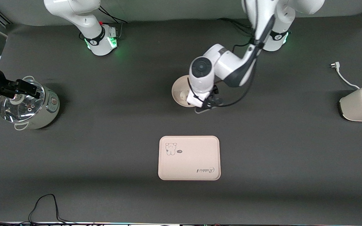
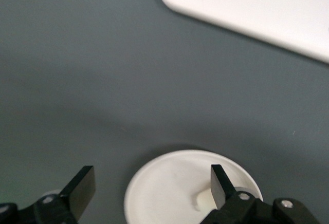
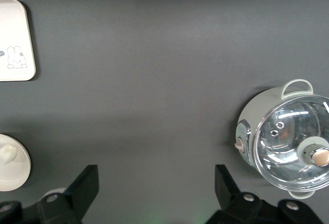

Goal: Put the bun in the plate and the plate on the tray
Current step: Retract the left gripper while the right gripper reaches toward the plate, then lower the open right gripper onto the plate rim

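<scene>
The round cream plate (image 1: pixel 178 92) lies mid-table, half hidden under my left arm's wrist. The small white bun (image 2: pixel 204 201) lies in the plate (image 2: pixel 175 188), partly covered by one finger. My left gripper (image 2: pixel 152 185) is open and empty well above the plate, one finger over the plate next to the bun, the other outside the rim; it also shows in the front view (image 1: pixel 204 105). The tray (image 1: pixel 189 158) lies bare, nearer the front camera than the plate. My right gripper (image 3: pixel 154 185) is open and empty, held high by the pot. The right wrist view also shows the bun (image 3: pixel 9 153), plate (image 3: pixel 13 175) and tray (image 3: pixel 15 39).
A cooking pot with a glass lid (image 1: pixel 27 105) stands at the right arm's end, under my right gripper (image 1: pixel 16 90). A cream toaster (image 1: pixel 361 103) with a loose white plug cable (image 1: pixel 341 73) stands at the left arm's end. A black cable (image 1: pixel 46 204) loops by the front edge.
</scene>
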Controlling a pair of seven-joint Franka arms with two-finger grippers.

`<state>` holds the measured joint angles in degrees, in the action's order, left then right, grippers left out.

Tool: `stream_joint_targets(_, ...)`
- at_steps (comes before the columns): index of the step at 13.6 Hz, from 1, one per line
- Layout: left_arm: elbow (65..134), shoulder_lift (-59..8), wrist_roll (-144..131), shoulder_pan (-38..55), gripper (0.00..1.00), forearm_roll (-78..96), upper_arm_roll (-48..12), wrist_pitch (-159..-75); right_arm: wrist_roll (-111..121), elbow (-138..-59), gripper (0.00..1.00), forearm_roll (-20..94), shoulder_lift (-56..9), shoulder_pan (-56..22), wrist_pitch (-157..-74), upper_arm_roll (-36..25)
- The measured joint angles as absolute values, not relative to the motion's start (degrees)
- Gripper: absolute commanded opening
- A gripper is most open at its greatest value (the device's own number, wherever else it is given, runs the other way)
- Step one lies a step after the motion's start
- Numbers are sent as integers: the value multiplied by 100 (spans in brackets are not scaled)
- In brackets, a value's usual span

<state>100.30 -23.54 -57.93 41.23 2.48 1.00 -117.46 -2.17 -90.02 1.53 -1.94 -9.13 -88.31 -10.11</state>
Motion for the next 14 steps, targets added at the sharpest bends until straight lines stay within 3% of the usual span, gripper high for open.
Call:
stream_joint_targets(3,9359,-2022,-4889,3360,100,-53,115,-10833,-567,-9004,100,164,-188,-1215,-8831,-1008)
stream_joint_targets(6,9091,-1418,-3101,2526,100,-330,124,-9979,-1956,-9010,100,221,-181,-2310,-8911,-978)
stream_joint_targets(10,9069,-490,-1326,1292,100,-348,138,-9087,-4260,-9037,100,219,-406,-4283,-9441,-910)
stream_joint_targets(14,9340,-54,-1168,1114,100,-345,94,-8972,-5264,-8914,100,278,-796,-5356,-9579,-832)
